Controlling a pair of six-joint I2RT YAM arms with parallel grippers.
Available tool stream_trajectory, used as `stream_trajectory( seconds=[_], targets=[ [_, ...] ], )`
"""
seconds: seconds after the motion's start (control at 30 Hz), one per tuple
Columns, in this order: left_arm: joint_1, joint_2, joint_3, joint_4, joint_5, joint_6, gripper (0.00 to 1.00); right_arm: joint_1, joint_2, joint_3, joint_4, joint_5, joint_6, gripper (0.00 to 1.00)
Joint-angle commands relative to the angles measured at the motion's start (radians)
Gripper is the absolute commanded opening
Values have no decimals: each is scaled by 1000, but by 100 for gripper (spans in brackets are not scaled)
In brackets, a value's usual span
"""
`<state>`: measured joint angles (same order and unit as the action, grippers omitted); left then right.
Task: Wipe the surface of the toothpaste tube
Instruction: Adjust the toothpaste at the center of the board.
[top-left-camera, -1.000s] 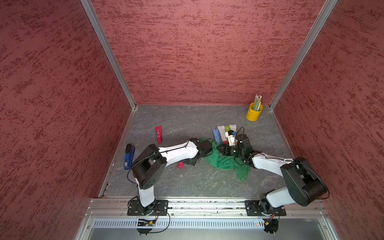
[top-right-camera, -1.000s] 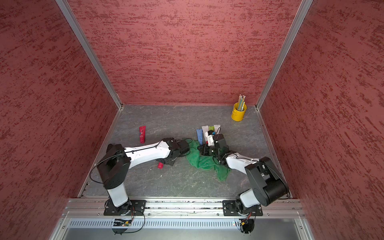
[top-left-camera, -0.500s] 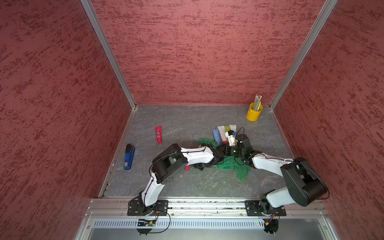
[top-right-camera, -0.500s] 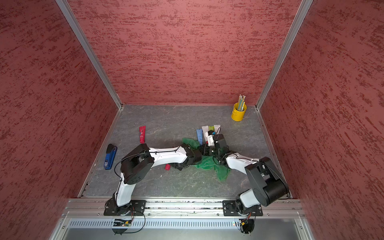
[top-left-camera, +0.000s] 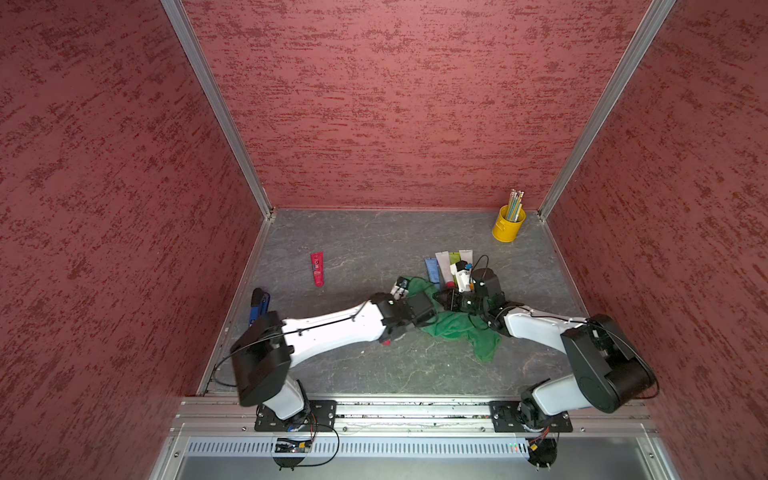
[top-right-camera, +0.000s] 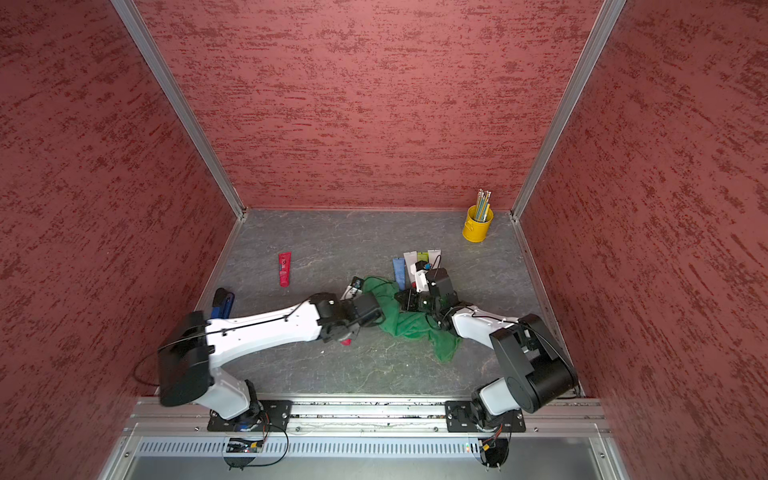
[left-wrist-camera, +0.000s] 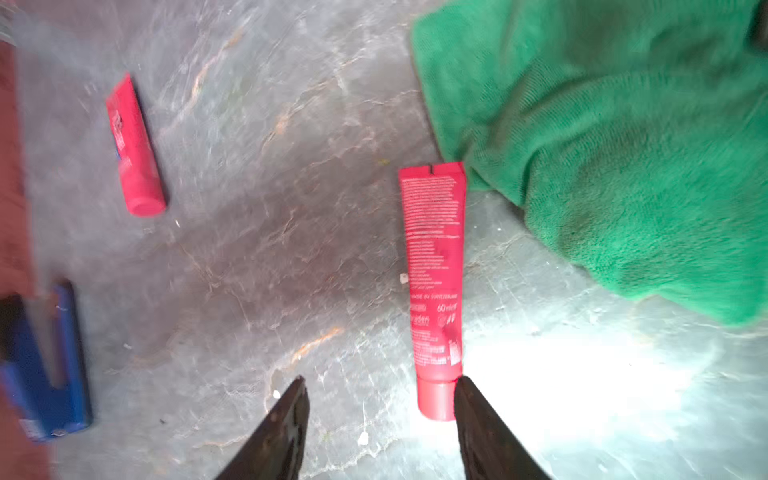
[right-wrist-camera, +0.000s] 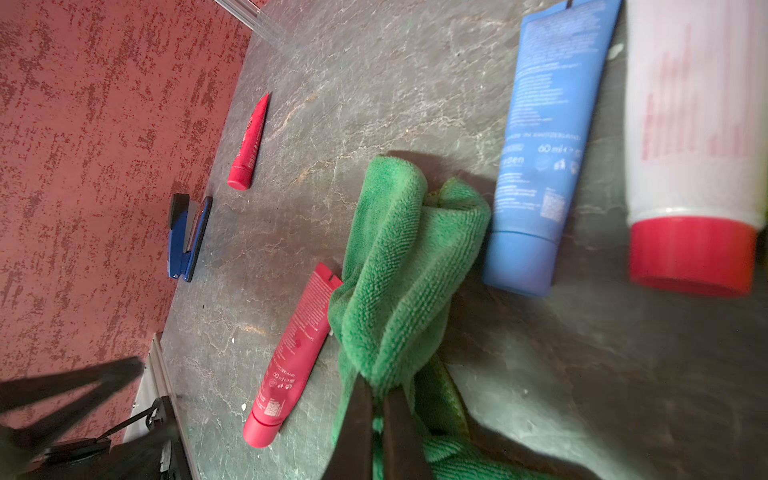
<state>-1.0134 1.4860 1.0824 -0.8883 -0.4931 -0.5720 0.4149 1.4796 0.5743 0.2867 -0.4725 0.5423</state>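
1. Top views: toothpaste tube (top-left-camera: 386, 342), frame centre, mostly hidden under my left arm; green cloth (top-left-camera: 457, 328) just right of it.
2. Left wrist view: left gripper (left-wrist-camera: 380, 401) spread wide, empty; tube's cap beside one finger, lower centre. I judge pinning the cap comes first.
3. Right wrist view: right gripper (right-wrist-camera: 376, 399) clamped on the cloth, lower centre, right of the tube. I favour light strokes toward the cap.

Textile: green cloth (right-wrist-camera: 399, 266), microfibre with looped pile, matt and fuzzy. Plastic: red toothpaste tube (left-wrist-camera: 434, 266) and blue tube (right-wrist-camera: 540, 137), smooth, satin sheen, fine white print; white tube (right-wrist-camera: 690, 104) likewise smooth, its red cap (right-wrist-camera: 692, 255) slightly glossy. Hard surfaces: table (left-wrist-camera: 257, 232) grey, stone-look, veined, smooth enough to throw glare; walls (top-left-camera: 395, 104) rough, mottled red, plaster-like; corner rails (top-left-camera: 217, 108) bare silvery metal; yellow cup (top-left-camera: 508, 226) glossy.
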Motion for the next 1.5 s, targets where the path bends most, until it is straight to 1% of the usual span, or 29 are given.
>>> stream_trajectory(
  seconds=[0.0,0.07,0.17,0.3,0.4,0.53,0.6,0.7,0.8,0.9,0.97,1.03,1.1,1.17,1.3,1.33,1.43,1.47],
  targets=[
    [99,-118,-179,250,264,45,63,-4,8,-1,22,-15,-3,0],
    [141,-184,-270,342,382,39,67,-4,13,-1,22,-11,-2,0],
    [150,-205,-338,414,461,31,70,-4,19,1,22,-9,-4,0],
    [148,-149,-353,430,482,33,70,-4,25,1,22,-4,-5,0],
    [146,-100,-341,419,480,47,68,-4,28,2,20,1,-7,0],
    [142,-52,-317,391,450,59,59,-4,28,4,21,-1,-8,0],
    [144,-18,-301,369,438,68,56,-4,22,2,20,0,-10,0],
    [142,36,-277,336,403,77,50,-4,-20,-8,31,-6,-17,0],
    [140,63,-262,323,386,89,35,-8,-104,-19,25,12,-29,0],
    [120,50,-251,310,367,112,21,-10,-172,-2,-3,2,-23,0],
    [104,28,-255,310,363,133,15,-10,-224,27,-41,9,-21,0],
    [89,2,-274,325,376,158,13,-10,-281,60,-86,35,-24,0],
    [74,-20,-296,341,388,176,12,-10,-315,74,-90,48,-18,0],
    [57,-39,-321,359,386,184,12,-8,-309,80,-78,44,-19,0],
    [27,-74,-368,413,431,209,13,13,-161,82,-31,-24,-18,0],
    [21,-80,-377,419,435,212,15,30,-115,86,-19,-41,-15,0],
    [20,-95,-393,423,422,214,30,98,9,119,-31,-42,-29,0],
    [21,-103,-398,422,420,215,33,117,36,128,-37,-36,-33,0]
  ],
)
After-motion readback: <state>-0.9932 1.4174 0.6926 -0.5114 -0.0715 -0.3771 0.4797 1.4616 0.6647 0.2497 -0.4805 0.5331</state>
